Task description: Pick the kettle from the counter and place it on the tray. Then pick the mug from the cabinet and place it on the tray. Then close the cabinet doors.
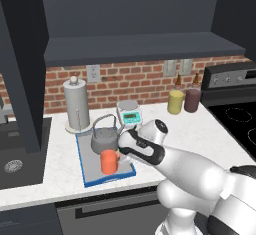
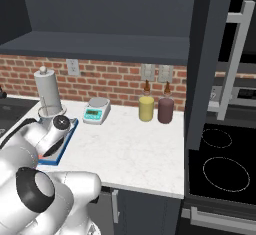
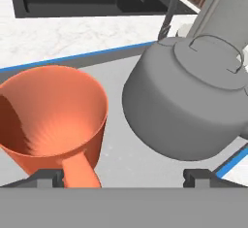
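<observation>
One tray [image 1: 89, 176] lies on the white desk [image 1: 195, 134], and on it stand one grey kettle [image 1: 104, 139] and one orange mug [image 1: 108, 162], side by side. The hand [image 3: 124, 176] is open, its two tips on either side of the mug's handle, not gripping it. Behind stand two jars [image 1: 175, 102], one scale [image 1: 129, 112] and one paper-towel holder [image 1: 76, 104].

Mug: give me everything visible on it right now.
The mug is plain orange, cylindrical, matte, open top up and empty, with a loop handle pointing toward the hand camera. It stands upright on the grey tray, near its front edge, beside the kettle with a narrow gap between them. The open fingers flank the handle without gripping it.
</observation>
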You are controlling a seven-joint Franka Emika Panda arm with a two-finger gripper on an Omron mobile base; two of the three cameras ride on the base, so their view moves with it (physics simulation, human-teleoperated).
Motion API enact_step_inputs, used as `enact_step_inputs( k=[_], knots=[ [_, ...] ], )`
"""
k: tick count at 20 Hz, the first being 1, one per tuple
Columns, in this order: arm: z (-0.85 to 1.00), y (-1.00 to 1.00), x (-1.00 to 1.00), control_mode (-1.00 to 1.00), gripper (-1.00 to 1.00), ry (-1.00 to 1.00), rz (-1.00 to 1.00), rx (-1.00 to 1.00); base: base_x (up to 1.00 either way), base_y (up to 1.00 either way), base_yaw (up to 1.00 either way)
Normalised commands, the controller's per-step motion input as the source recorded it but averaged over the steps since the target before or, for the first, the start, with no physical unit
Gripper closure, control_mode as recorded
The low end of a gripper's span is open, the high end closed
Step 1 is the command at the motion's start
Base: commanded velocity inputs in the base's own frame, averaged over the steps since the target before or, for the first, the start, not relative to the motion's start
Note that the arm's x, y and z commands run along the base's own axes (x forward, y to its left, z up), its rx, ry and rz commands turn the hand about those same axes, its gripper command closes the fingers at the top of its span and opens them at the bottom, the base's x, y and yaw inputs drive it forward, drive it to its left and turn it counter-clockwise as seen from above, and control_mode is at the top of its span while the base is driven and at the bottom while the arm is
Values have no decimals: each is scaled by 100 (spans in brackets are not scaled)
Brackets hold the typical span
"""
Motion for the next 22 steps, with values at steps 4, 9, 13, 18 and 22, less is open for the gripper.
enact_step_inputs(
  k=[4,9,13,18,22],
  knots=[
    [71,-2,-17,-100,-100,3,-3,8,0,0,0],
    [70,-10,-47,-100,-100,9,-26,14,0,0,0],
    [61,-23,-55,-100,-100,14,-44,24,0,0,0],
    [44,-30,-49,-100,-100,12,-60,14,0,0,0],
    [48,-26,-47,-100,-100,5,-58,6,0,0,0]
  ],
)
